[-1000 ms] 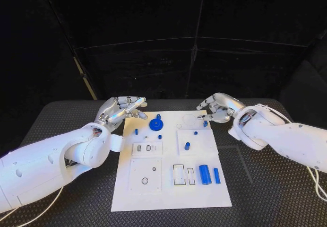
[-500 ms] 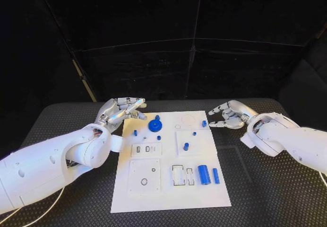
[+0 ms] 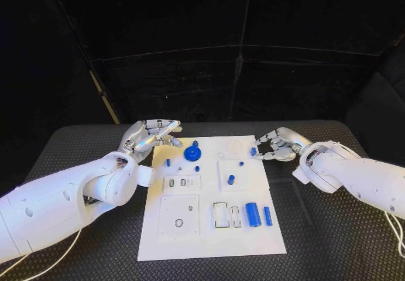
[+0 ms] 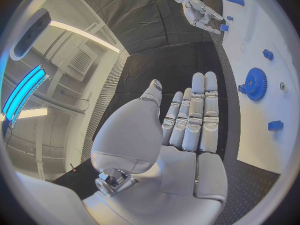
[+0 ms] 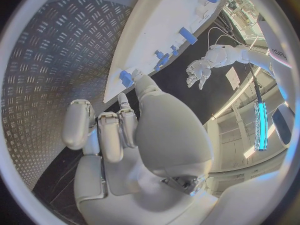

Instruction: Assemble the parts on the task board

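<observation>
Nearest me, a blue cylinder (image 3: 251, 215) and a thinner blue bar (image 3: 267, 216) are lying near the white task board's (image 3: 211, 246) near right corner, long axes running near to far. Farther up, my right hand (image 3: 277, 145) is hovering at the board's far right edge, fingers curled loosely, holding nothing. A small blue peg (image 3: 252, 152) is standing just beside its fingertips, boardward; the right wrist view is showing my thumb almost touching that peg (image 5: 126, 78). My left hand (image 3: 152, 134), fingers straight and empty, is waiting beyond the far left corner, near the blue toothed gear (image 3: 193, 154).

Task board (image 3: 211, 234) lies mid-table (image 3: 337, 234), parts (image 3: 252, 215) on it.
</observation>
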Action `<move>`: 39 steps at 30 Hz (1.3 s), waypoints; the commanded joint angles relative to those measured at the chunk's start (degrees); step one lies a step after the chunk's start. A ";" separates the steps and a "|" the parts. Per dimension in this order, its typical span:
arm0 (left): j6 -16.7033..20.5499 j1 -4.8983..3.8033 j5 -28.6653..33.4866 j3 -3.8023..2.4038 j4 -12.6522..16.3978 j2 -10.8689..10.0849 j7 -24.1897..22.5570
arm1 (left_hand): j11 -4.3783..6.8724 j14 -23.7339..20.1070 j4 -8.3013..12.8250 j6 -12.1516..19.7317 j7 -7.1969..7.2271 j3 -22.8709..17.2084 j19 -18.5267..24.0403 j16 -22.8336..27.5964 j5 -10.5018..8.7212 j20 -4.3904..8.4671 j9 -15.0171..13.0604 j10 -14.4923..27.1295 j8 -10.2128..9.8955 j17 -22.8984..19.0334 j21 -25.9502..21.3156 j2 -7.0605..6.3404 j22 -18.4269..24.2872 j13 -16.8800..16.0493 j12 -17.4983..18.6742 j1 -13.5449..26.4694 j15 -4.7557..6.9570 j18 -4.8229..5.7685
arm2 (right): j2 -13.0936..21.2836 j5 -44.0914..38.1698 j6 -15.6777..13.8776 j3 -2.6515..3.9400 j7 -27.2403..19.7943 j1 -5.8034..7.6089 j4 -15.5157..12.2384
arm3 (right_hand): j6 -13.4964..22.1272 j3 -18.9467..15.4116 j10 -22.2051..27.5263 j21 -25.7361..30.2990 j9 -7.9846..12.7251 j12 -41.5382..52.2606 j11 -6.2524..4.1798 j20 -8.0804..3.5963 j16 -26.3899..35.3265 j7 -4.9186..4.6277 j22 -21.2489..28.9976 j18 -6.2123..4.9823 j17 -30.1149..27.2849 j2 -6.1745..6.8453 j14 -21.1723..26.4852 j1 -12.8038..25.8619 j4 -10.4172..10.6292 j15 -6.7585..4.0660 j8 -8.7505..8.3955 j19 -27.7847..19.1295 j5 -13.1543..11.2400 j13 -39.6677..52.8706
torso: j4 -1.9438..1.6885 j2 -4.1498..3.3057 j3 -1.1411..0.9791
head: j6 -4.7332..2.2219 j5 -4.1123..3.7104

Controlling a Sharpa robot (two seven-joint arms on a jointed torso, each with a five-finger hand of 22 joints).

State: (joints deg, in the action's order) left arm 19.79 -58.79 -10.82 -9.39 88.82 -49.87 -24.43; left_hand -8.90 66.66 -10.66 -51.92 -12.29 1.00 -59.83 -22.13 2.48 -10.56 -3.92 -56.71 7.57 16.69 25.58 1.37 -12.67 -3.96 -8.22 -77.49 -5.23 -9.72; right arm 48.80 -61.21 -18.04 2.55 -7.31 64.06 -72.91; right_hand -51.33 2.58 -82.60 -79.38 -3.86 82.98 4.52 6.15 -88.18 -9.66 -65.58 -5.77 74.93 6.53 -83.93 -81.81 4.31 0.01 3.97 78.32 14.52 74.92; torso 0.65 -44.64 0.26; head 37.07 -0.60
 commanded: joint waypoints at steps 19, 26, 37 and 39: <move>-0.91 -0.06 -0.22 -0.05 -0.10 0.06 -0.09 | -0.04 -0.43 0.11 -0.30 0.09 0.31 0.19 -0.10 0.20 -0.25 0.08 -0.27 -0.30 0.08 0.23 0.67 -0.09 0.04 0.13 0.07 0.16 -0.46 | -2.26 -0.76 1.18 0.05 -0.09 0.03 2.41 | -4.62 1.62 -1.17 -0.69 -0.52 1.10 -0.24 -0.04 -0.28 0.46 -0.81 1.18 10.51 -3.47 -5.10 -1.53 -2.33 -0.02 2.20 0.49 -3.81 6.35 | 0.04 0.04 0.03 | 0.19 -0.21; -1.05 -0.06 -0.22 -0.05 -0.10 0.02 -0.04 | -0.04 -0.43 0.11 -0.30 0.09 0.31 0.19 -0.10 0.20 -0.25 0.08 -0.27 -0.30 0.08 0.23 0.67 -0.09 0.04 0.13 0.07 0.16 -0.46 | -2.86 -0.88 1.64 0.05 0.16 0.02 2.77 | -4.80 1.73 -1.23 -0.73 -0.50 1.15 -0.28 -0.07 -0.31 0.49 -0.89 1.20 10.60 -3.53 -5.12 -1.55 -2.46 -0.05 2.23 0.52 -3.86 6.43 | 0.00 0.05 0.00 | 0.39 -0.20; -1.22 -0.06 -0.22 -0.05 -0.15 -0.01 0.04 | -0.04 -0.43 0.11 -0.30 0.09 0.31 0.19 -0.10 0.20 -0.25 0.08 -0.27 -0.30 0.08 0.23 0.67 -0.09 0.04 0.13 0.07 0.16 -0.46 | -3.44 -0.90 1.64 0.05 0.38 0.01 3.15 | -4.87 1.82 -1.31 -0.76 -0.48 1.22 -0.29 -0.08 -0.33 0.50 -0.96 1.21 10.65 -3.61 -5.13 -1.55 -2.52 -0.07 2.21 0.55 -3.89 6.53 | 0.07 0.06 -0.05 | 0.66 -0.20; -1.25 -0.06 -0.22 -0.05 -0.14 -0.01 0.07 | -0.04 -0.43 0.11 -0.30 0.09 0.31 0.19 -0.10 0.20 -0.25 0.08 -0.27 -0.30 0.08 0.23 0.67 -0.09 0.04 0.13 0.07 0.16 -0.46 | -3.50 -0.90 1.61 0.05 0.46 0.00 3.25 | -5.01 1.93 -1.35 -0.79 -0.46 1.25 -0.31 -0.10 -0.35 0.52 -1.02 1.22 10.69 -3.75 -5.14 -1.49 -2.56 -0.08 2.23 0.59 -3.91 6.58 | 0.06 0.06 -0.05 | 0.65 -0.26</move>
State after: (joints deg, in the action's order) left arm 19.31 -58.78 -10.82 -9.39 88.60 -49.89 -24.25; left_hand -8.90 66.66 -10.66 -51.92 -12.29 1.00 -59.83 -22.14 2.48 -10.56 -3.92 -56.71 7.57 16.67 25.58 1.37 -12.66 -3.96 -8.22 -77.49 -5.23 -9.72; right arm 45.35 -61.90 -16.84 2.56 -6.94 63.98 -69.66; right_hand -55.96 4.49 -83.65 -79.86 -4.31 83.87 4.29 5.93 -88.19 -9.16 -66.55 -4.85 74.91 3.28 -83.94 -83.38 1.93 0.01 5.94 78.54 10.80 74.93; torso 0.68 -44.56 0.22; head 37.71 -0.77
